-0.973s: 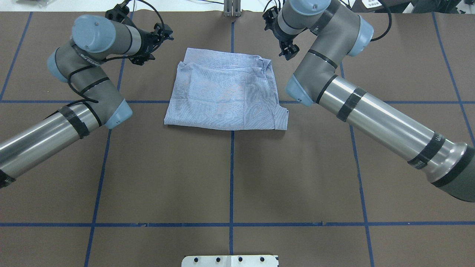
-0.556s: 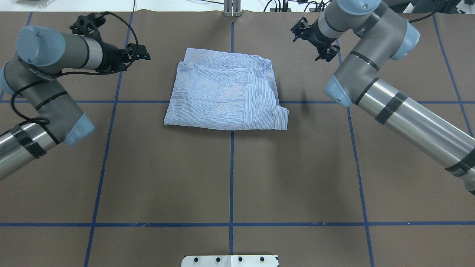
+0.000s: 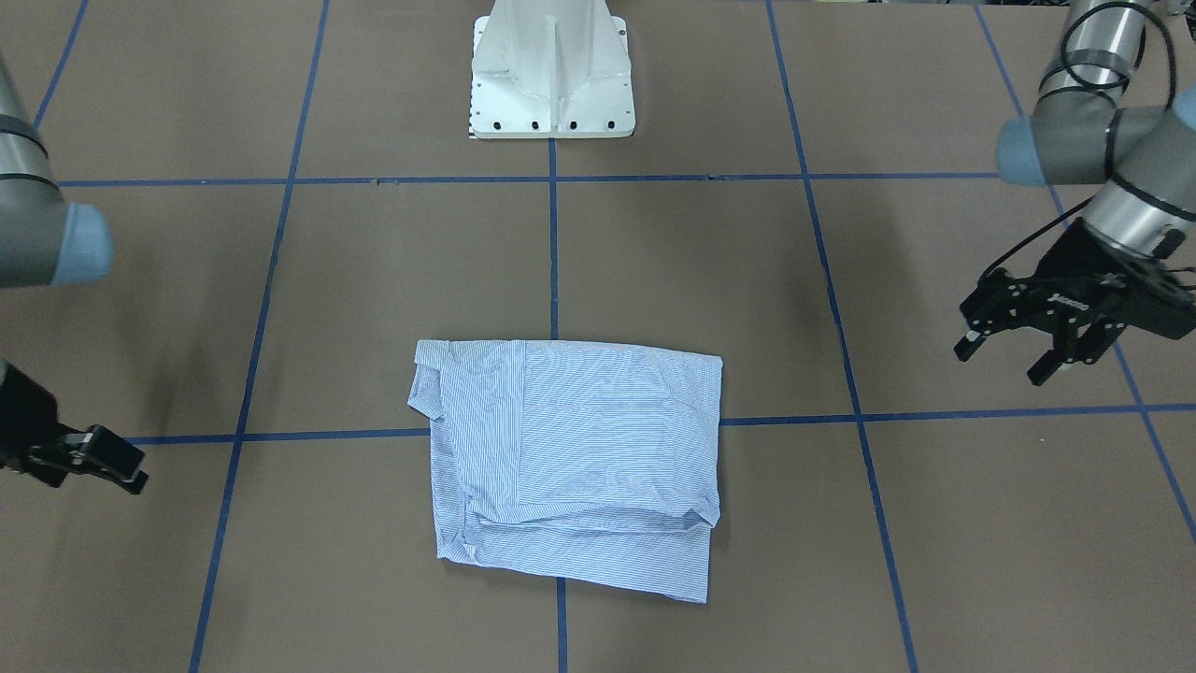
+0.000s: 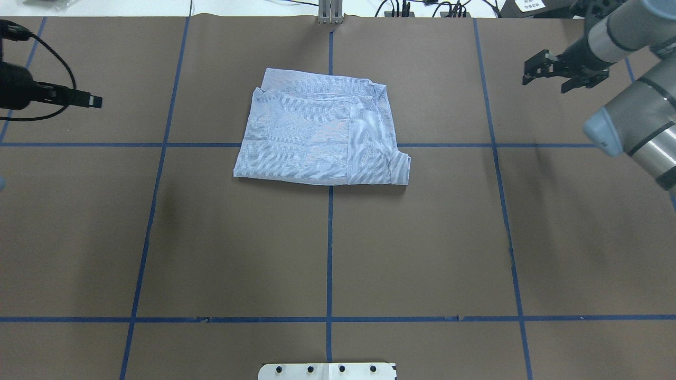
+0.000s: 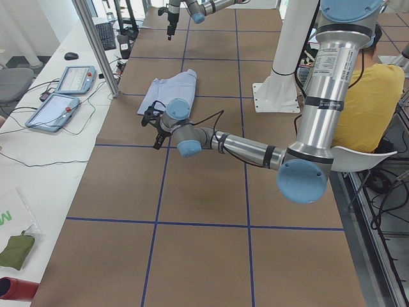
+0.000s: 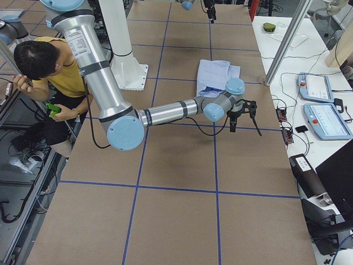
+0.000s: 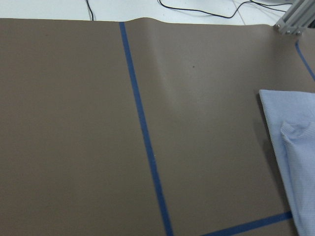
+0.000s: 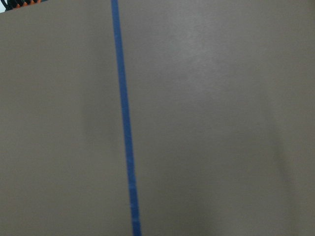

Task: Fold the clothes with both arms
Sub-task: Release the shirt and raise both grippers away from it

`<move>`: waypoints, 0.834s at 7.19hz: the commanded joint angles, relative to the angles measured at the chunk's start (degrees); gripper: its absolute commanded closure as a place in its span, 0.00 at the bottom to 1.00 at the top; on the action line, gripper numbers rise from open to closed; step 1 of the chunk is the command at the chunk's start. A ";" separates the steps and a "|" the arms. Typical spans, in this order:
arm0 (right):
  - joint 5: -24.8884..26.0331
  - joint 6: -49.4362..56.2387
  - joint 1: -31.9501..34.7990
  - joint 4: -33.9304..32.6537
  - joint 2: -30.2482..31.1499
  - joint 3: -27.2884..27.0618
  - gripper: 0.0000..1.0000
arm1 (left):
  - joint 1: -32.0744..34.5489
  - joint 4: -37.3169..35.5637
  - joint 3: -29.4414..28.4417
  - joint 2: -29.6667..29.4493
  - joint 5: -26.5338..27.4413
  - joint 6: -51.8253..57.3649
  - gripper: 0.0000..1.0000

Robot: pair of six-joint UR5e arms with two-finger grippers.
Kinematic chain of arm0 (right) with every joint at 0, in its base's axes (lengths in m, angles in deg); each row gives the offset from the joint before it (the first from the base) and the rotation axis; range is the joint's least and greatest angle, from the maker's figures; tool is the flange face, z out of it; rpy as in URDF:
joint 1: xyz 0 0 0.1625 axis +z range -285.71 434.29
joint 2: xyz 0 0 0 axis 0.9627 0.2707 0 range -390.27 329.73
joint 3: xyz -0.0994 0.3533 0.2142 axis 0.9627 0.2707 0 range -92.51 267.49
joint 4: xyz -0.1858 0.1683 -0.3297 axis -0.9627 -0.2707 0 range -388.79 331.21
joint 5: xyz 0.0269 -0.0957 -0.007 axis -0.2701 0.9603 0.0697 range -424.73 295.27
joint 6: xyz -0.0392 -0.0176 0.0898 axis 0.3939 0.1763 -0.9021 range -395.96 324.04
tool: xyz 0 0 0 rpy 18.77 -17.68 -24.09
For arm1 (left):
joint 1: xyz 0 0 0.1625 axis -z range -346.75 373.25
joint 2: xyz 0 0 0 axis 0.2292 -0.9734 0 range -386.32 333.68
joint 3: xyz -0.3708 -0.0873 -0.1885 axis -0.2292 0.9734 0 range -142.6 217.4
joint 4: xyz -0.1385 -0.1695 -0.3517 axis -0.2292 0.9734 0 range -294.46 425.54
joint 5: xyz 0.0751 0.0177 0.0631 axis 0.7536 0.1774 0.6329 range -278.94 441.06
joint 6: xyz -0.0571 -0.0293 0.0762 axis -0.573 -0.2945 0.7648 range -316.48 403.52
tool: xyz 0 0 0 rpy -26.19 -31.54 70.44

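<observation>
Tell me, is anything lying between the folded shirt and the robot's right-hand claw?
No objects. In the overhead view, the stretch from the shirt to the right gripper is bare brown table, crossed only by a blue tape line.

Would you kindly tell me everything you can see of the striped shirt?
The shirt is light blue cloth with fine white stripes, folded into a roughly rectangular, slightly uneven packet of several layers. It lies flat on the brown table, over a crossing of the blue tape lines. A narrower panel is folded over along one side, and stepped edges show at one end. Only the table touches it; the left gripper and right gripper, both open, hang well clear of it.
</observation>
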 commanded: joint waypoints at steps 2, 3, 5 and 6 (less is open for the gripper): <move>-4.09 22.23 9.77 -7.77 4.89 0.63 0.00 | 5.52 -1.93 0.73 5.37 -3.29 16.97 0.00; -4.26 29.61 10.83 -13.56 4.54 0.54 0.00 | 7.87 -5.07 1.08 5.81 -3.28 20.49 0.00; -5.83 30.39 13.82 -14.94 5.76 -0.16 0.00 | 13.93 -18.13 6.16 5.73 -3.28 30.22 0.00; -8.11 30.39 15.40 -14.85 7.42 -0.33 0.00 | 14.66 -26.29 10.36 5.73 -3.28 31.85 0.00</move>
